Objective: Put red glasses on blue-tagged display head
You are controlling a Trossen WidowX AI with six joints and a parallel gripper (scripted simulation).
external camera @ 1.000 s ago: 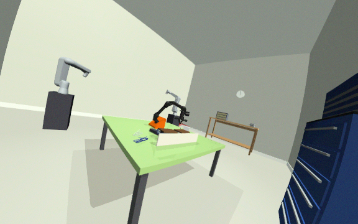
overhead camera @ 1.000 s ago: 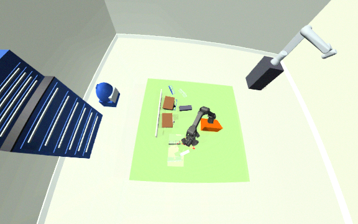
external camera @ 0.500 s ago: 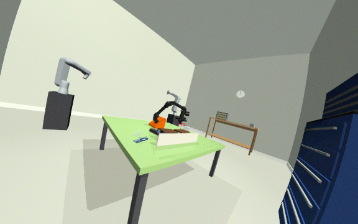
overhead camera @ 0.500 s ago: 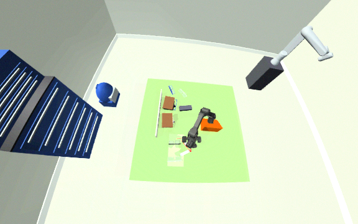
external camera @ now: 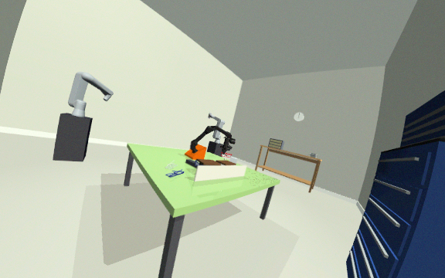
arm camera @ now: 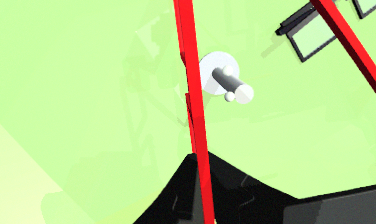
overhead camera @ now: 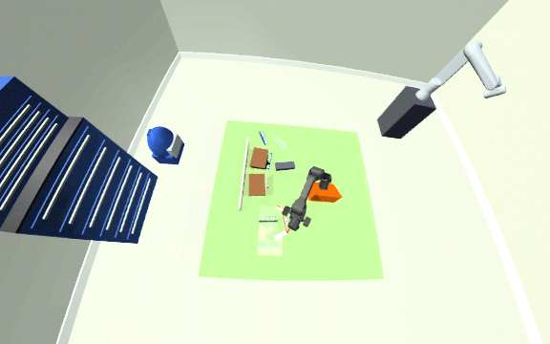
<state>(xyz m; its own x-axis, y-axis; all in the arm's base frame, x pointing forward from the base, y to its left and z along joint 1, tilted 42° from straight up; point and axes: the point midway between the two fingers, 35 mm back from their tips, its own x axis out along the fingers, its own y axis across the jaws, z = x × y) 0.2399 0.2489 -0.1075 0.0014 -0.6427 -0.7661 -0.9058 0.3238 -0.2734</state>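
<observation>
The red glasses (overhead camera: 285, 225) (external camera: 226, 155) (arm camera: 191, 75) hang in the air from my gripper (overhead camera: 294, 225) (arm camera: 198, 161), which is shut on one red temple. The other red arm crosses the upper right of the wrist view. Two brown-topped blocks, seemingly the display heads, stand side by side: one block (overhead camera: 259, 158) has a blue and white item at its front, and the other block (overhead camera: 257, 184) has only a small pale bit there. The glasses are well away from both. The blue tag is too small to tell. The fingertips are blurred in the top and exterior views.
A pale upright board (overhead camera: 243, 177) (external camera: 219, 172) stands behind the blocks. Blue glasses (overhead camera: 264, 138) (external camera: 174, 173), clear glasses (overhead camera: 281, 142), a dark case (overhead camera: 285, 165) and black glasses (overhead camera: 267, 219) (arm camera: 304, 56) lie around. A grey post (arm camera: 231, 82) stands below the red glasses.
</observation>
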